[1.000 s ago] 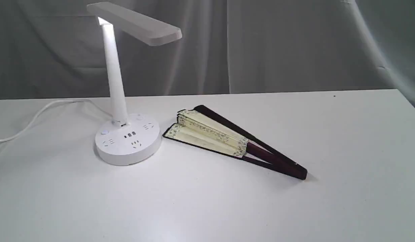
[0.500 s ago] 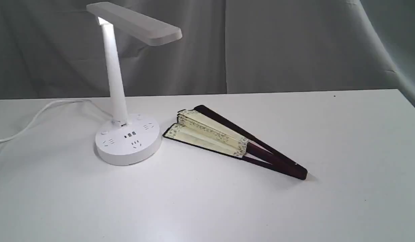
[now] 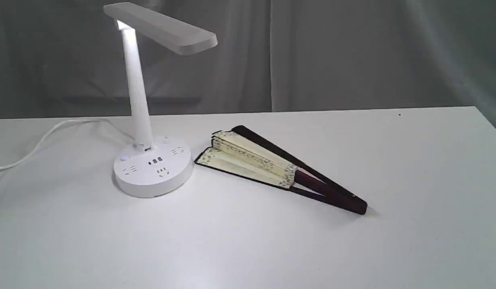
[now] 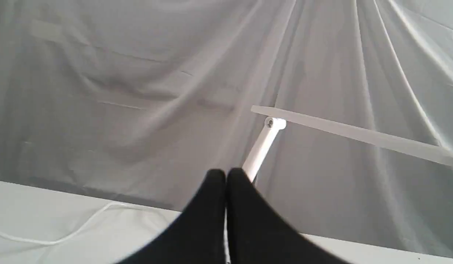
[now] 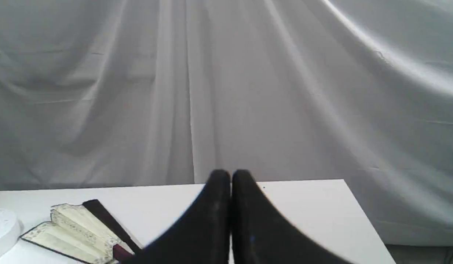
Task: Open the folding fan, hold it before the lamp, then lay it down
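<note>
The folding fan (image 3: 268, 165) lies nearly folded on the white table (image 3: 412, 168), cream pleats with a grey floral border toward the lamp, dark maroon ribs pointing right. Its pleated end also shows in the right wrist view as the fan (image 5: 74, 233). The white lamp (image 3: 145, 120) stands left of it, bar head lit, round base with sockets. The left wrist view shows the lamp (image 4: 270, 135) beyond my left gripper (image 4: 225, 176), which is shut and empty. My right gripper (image 5: 230, 176) is also shut and empty, above the table to the fan's right. Neither gripper appears in the exterior view.
The lamp's white cord (image 3: 43, 138) runs off to the left across the table. A grey cloth backdrop (image 3: 332, 56) hangs behind the table. The table's right edge (image 3: 488, 124) lies near the backdrop's folds.
The backdrop cloth has shifted slightly. The fan and lamp have not moved.
</note>
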`<state>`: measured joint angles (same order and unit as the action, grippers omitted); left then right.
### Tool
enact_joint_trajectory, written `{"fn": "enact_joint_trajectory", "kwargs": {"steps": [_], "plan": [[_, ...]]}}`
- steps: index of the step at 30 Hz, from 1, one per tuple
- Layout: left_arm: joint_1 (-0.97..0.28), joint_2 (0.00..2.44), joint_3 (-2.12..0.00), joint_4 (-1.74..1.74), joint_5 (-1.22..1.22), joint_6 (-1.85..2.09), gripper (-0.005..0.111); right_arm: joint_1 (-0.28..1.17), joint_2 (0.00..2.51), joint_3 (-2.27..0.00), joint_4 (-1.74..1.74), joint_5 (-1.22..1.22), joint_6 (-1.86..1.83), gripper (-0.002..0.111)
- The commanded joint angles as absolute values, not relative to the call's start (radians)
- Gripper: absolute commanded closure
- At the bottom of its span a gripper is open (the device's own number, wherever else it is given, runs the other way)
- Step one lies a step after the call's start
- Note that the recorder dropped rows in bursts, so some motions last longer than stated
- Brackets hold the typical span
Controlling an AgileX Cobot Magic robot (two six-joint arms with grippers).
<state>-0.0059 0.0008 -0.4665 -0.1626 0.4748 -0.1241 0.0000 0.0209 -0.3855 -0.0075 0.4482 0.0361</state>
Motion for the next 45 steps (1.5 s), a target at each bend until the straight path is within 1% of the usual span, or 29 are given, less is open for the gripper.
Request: {"fn": "enact_joint_trajectory", "kwargs": {"steps": [1, 7, 13, 24, 28, 31, 39, 45], "plan": [[-0.010, 0.000, -0.472, -0.166, 0.471, -0.142, 0.107, 0.000, 0.092, -0.428, -0.033, 0.522, 0.030, 0.108], [-0.010, 0.000, -0.472, -0.166, 0.479, -0.132, 0.107, 0.000, 0.270, -0.480, -0.030, 0.599, 0.032, 0.108], [-0.010, 0.024, -0.472, -0.166, 0.519, -0.131, 0.107, 0.000, 0.461, -0.531, -0.027, 0.590, 0.032, 0.108], [-0.010, 0.324, -0.472, -0.178, 0.549, -0.127, 0.107, 0.000, 0.744, -0.667, -0.010, 0.569, 0.032, 0.108], [-0.010, 0.424, -0.490, -0.185, 0.558, -0.110, 0.105, 0.000, 0.853, -0.725, -0.010, 0.564, 0.024, 0.108], [-0.010, 0.506, -0.540, -0.185, 0.574, -0.038, 0.102, 0.000, 0.934, -0.760, -0.010, 0.557, 0.023, 0.108], [-0.010, 0.748, -0.645, -0.185, 0.611, -0.022, 0.095, 0.000, 1.086, -0.782, -0.006, 0.365, 0.000, 0.095], [-0.010, 0.941, -0.688, -0.185, 0.573, -0.022, 0.089, 0.000, 1.192, -0.782, 0.063, 0.387, 0.000, 0.093]]}}
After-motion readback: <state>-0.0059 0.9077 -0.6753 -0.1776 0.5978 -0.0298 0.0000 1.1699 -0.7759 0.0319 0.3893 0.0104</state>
